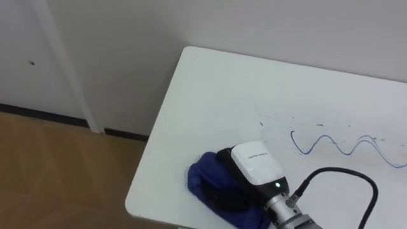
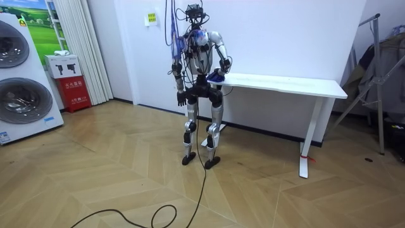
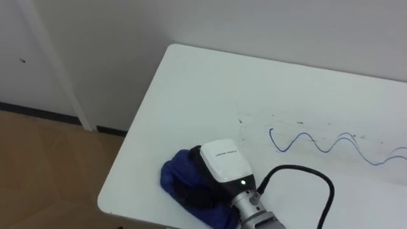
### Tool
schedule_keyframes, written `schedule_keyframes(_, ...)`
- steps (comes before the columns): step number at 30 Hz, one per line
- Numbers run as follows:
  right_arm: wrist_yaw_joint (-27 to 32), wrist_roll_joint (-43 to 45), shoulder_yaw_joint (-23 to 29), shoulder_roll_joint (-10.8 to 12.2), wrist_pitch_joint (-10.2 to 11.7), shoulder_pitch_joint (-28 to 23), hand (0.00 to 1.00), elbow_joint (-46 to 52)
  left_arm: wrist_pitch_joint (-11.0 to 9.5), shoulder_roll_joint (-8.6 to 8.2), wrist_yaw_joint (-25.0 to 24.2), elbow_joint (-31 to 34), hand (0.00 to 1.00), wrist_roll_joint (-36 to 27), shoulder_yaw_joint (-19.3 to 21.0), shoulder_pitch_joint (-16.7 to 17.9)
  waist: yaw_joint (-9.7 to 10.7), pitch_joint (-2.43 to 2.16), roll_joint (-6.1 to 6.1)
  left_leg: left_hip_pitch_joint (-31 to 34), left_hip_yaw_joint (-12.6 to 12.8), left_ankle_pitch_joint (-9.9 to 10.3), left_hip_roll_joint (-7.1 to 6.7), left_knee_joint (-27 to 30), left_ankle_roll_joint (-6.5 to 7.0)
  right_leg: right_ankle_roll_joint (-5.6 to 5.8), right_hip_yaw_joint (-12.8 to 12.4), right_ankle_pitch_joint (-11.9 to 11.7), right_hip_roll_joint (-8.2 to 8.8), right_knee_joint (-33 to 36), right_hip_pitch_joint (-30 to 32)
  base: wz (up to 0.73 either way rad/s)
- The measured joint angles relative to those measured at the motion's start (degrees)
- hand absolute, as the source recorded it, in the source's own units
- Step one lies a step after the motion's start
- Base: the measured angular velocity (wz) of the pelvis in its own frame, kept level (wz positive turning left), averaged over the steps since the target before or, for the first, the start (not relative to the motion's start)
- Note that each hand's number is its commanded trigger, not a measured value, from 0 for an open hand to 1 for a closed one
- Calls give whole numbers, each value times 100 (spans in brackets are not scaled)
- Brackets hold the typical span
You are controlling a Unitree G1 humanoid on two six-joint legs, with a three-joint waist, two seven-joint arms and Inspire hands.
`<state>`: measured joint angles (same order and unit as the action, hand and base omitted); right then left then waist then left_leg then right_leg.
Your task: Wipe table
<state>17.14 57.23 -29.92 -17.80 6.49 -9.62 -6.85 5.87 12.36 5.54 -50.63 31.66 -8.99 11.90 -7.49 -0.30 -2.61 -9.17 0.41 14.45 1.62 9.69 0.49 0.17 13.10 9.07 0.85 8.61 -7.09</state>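
The robot's left hand point(image 2: 181, 98) is hanging idle at its side. A dark blue cloth point(image 1: 202, 178) is lying bunched in a thick, soft wad near the tabletop's point(image 1: 216, 95) near left corner. The right hand point(image 1: 257, 166) is resting on it (gripping or pressing flat, I cannot tell). Being so close to the left edge, a leftward stroke is risking a drop to the floor point(image 1: 57, 172). Further right, a wavy blue pen line point(image 1: 331, 145) is waiting unwiped.

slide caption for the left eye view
Right hand on a blue cloth at a corner of the white table, left of a blue wavy line
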Motion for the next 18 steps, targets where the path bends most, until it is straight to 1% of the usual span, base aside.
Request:
schedule_keyframes(3, -212, -248, 74, -2, -1, 56, 100, -1, 3, -5, 3, -14, 0, 5, 21, 15, -2, 9, -21, -3, 0, -3, -5, -1, 5, 2, -16, -1, 5, 3, 7, 0)
schedule_keyframes(6, -363, -452, 129, 0, -17, 99, 100, -36, 6, -12, 20, -52, 0, -13, 21, 16, -62, 16, -37, -16, 4, -6, -10, -1, 11, 6, -31, -4, 8, 8, 5, -1)
schedule_keyframes(8, -476, -756, 126, 20, -27, 201, 100, -136, 20, -33, 58, -148, 0, -68, 18, 12, -68, 19, -39, -41, 3, -7, -9, -1, 11, 6, -33, -4, 10, 14, -20, 0)
schedule_keyframes(9, -620, -905, 127, 22, -72, 265, 100, -139, 38, -70, 68, -203, 0, -66, 38, 11, -84, 20, -38, -48, 7, -7, -9, 1, 11, 8, -41, -5, 8, 16, -30, 0)
schedule_keyframes(10, -800, -1067, 126, 59, -156, 399, 100, -160, 64, -133, 71, -234, 0, -67, 101, 15, -93, 31, -41, -47, 29, -7, -6, 3, 11, 8, -55, -6, 7, 32, -21, -4)
schedule_keyframes(11, -893, -1149, 126, 89, -207, 500, 100, -203, 81, -161, 72, -243, 0, -68, 115, 14, -97, 42, -42, -46, 42, -7, -4, -9, 12, 6, -62, -7, 5, 43, -13, -9)
schedule_keyframes(12, -1083, -1296, 126, 147, -328, 740, 100, -297, 109, -216, 71, -243, 0, -67, 166, 11, -112, 48, -49, -43, 72, -7, 4, -22, 11, 2, -92, -10, -3, 66, 17, -13)
schedule_keyframes(13, -1236, -1320, 153, 206, -478, 1081, 100, -490, 142, -288, 54, -238, 0, -50, 299, -6, -116, 52, -57, -37, 89, -6, 7, -32, 11, 0, -133, -10, -10, 110, 59, -13)
schedule_keyframes(14, -1273, -1325, 199, 225, -506, 1259, 100, -649, 153, -311, 46, -237, 0, -46, 357, -27, -112, 57, -64, -28, 84, -7, 6, -34, 10, -5, -135, -14, -11, 108, 67, -7)
schedule_keyframes(15, -1327, -1421, 279, 230, -617, 1654, 100, -969, 214, -343, 41, -157, 0, -53, 483, -48, -121, 65, -99, -14, 92, -15, 4, -32, 9, -9, -147, -16, -10, 114, 83, 0)
schedule_keyframes(16, -1366, -1528, 466, 240, -689, 2073, 100, -1413, 269, -342, 41, -36, 0, -65, 574, -49, -120, 62, -143, 3, 94, -24, 2, -33, 10, -11, -137, -18, -4, 122, 106, 0)
schedule_keyframes(17, -1368, -1545, 591, 241, -729, 2278, 100, -1637, 277, -341, 41, 1, 0, -89, 621, -55, -115, 63, -167, 10, 88, -31, -1, -33, 10, -9, -127, -20, 0, 119, 109, 9)
schedule_keyframes(18, -1350, -1604, 938, 244, -761, 2637, 100, -2098, 278, -330, 44, 8, 0, -241, 704, -89, -94, 75, -183, 24, 65, -50, -10, -14, 15, -5, -90, -23, 13, 105, 109, 19)
